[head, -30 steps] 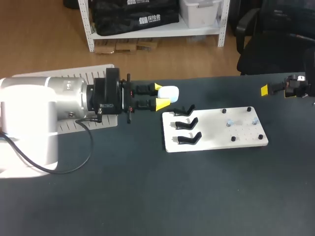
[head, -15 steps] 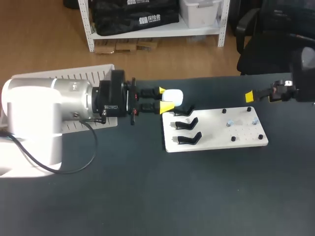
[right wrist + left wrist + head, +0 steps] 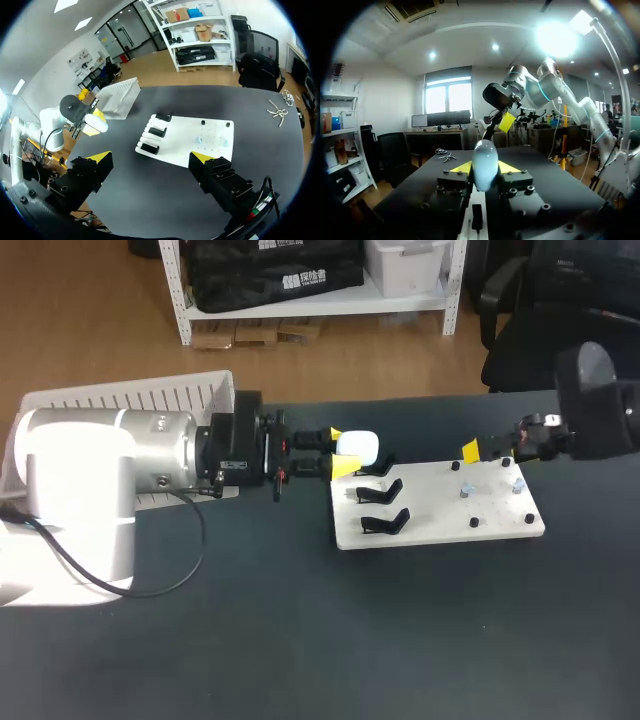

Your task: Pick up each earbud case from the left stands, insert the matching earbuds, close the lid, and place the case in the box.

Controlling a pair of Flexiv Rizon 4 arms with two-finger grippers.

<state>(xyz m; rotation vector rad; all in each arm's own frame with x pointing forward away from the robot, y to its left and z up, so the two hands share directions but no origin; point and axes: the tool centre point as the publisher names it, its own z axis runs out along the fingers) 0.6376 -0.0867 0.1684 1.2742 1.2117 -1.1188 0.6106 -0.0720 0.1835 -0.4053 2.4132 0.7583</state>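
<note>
**Dark bench, case in the left grip**

Over the dark bench point(image 3: 300, 640), the left fingers point(image 3: 340, 468) are clamped on a white case point(image 3: 358, 446) from two sides. It is held just beside the black stands point(image 3: 380, 492) on the white board point(image 3: 440, 525). The right fingers point(image 3: 100, 159) stand wide apart and empty, near the board's rear edge. The case looks light, stiff and glossy, so probably slippery. A hold on its broad sides, clear of the lid seam, seems safest.

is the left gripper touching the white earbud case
Touching. The left wrist view shows the white earbud case wedged between the two yellow tips of the left gripper, both against its sides.
</note>
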